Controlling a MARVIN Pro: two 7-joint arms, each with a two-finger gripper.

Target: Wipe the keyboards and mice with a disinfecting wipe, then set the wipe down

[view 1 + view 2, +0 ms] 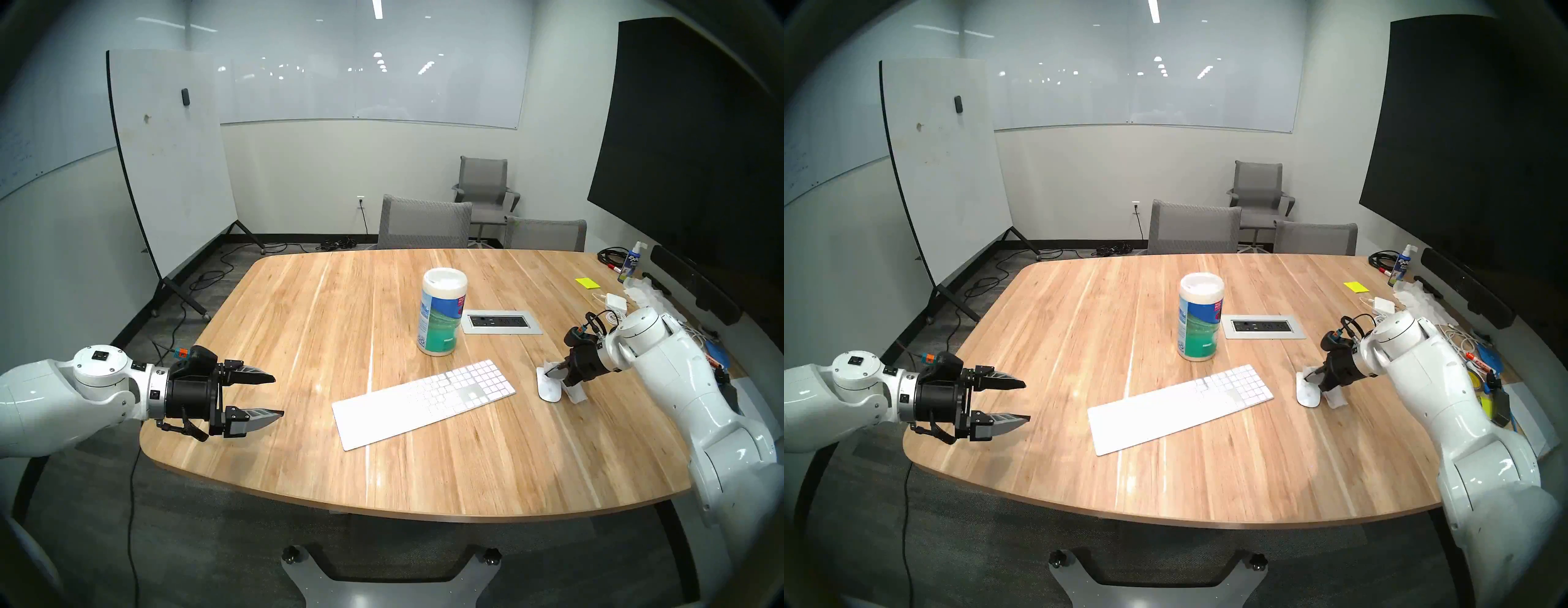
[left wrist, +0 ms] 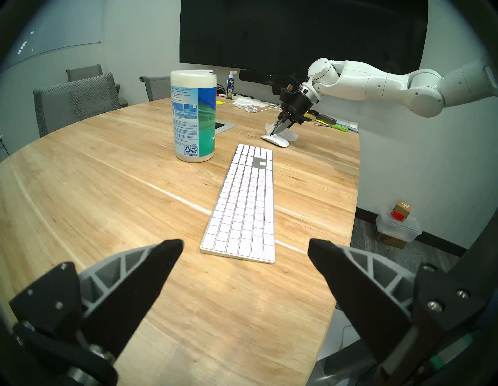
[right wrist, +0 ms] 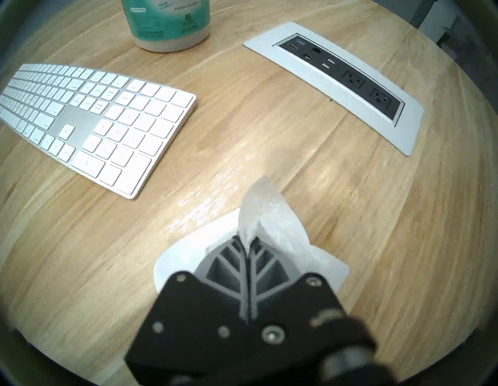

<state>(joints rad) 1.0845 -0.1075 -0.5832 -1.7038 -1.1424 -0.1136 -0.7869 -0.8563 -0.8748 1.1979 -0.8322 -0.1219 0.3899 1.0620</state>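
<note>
Presently, a white wipe [image 3: 272, 226] is pinched in the right hand [image 1: 555, 373], pressed together and lowered onto the mouse [image 1: 549, 388] right of the keyboard [image 1: 424, 403] on the desk [image 1: 297, 331]. Behind the keyboard, 1 wipes canister [image 1: 441, 314] stands upright, lid shut, contents unseen. The left hand [image 1: 271, 395] is held spread, empty, over the desk's left edge.

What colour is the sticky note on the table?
Bright yellow sticky note; clearest in the head camera view.

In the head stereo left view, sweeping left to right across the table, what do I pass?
Left claw → keyboard → wipes canister → power outlet panel → mouse → right claw, shut on the wipe.
</note>
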